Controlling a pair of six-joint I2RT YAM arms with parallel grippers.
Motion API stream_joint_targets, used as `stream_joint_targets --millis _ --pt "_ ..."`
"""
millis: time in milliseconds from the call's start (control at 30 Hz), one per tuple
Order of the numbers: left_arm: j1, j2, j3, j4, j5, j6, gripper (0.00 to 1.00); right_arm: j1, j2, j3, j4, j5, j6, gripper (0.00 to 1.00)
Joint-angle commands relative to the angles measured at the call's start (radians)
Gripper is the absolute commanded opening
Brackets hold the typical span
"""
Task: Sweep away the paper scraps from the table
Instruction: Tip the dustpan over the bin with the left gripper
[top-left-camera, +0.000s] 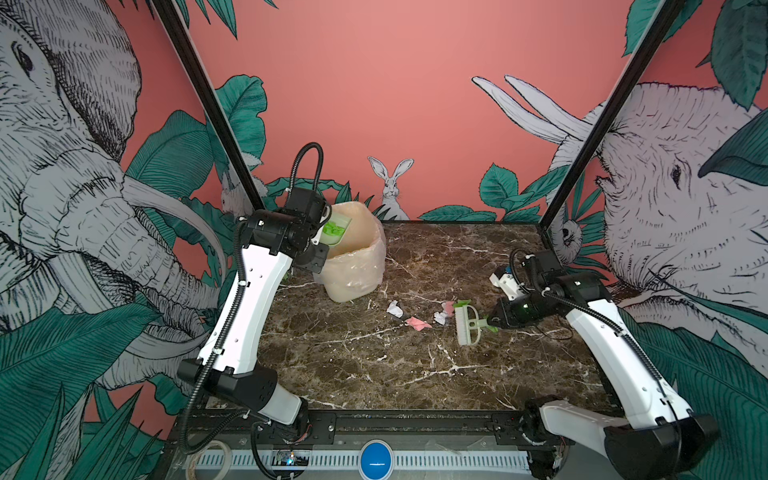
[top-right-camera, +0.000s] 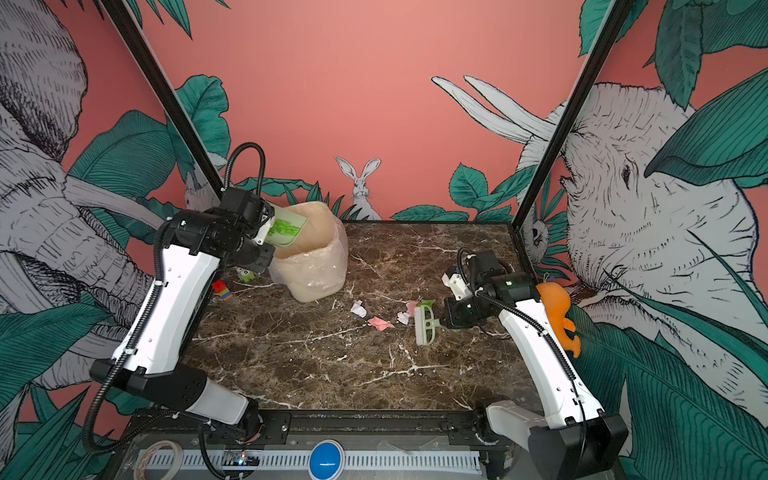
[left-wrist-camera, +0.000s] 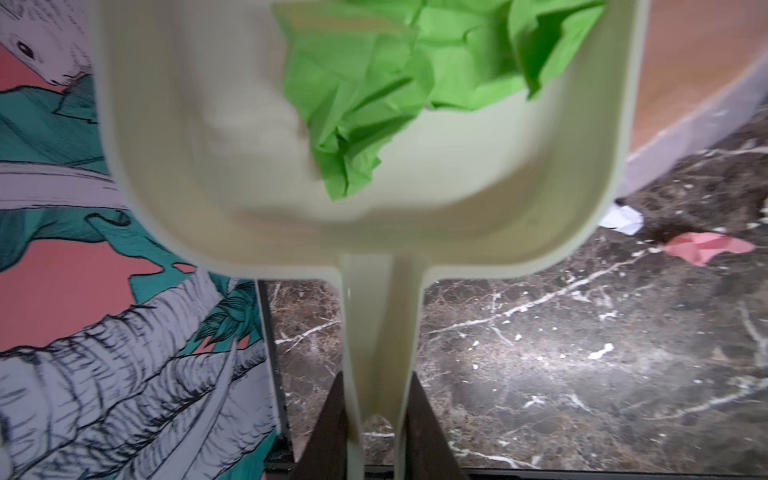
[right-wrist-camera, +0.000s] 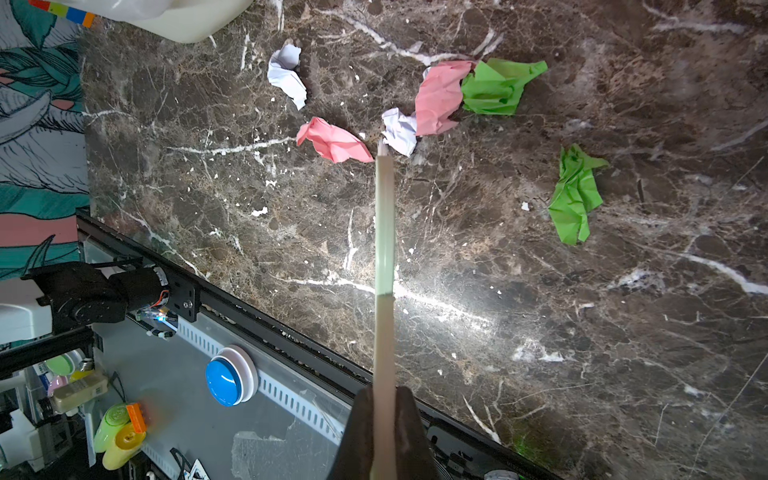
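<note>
My left gripper (left-wrist-camera: 376, 409) clasps the dustpan (left-wrist-camera: 232, 178), seemingly over the bin (top-left-camera: 358, 266); my right gripper (right-wrist-camera: 384, 419) clamps the brush (right-wrist-camera: 384, 216), paper scraps (right-wrist-camera: 438, 97) just ahead.

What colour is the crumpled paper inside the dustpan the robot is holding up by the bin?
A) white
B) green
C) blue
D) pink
B: in the left wrist view, the paper scraps lying in the dustpan are bright green.
</note>
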Motion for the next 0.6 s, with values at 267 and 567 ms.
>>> stream_joint_targets --millis 267,567 --pt "-0.016 0.054 0.055 -0.014 -0.328 0.165 0.00 -0.008 0.001 0.022 -0.032 -0.025 -0.031 0.00" --pt "-0.097 0.067 0.011 0.062 -0.514 0.292 0.00 -0.009 0.000 0.022 -0.047 -0.028 -0.039 0.00"
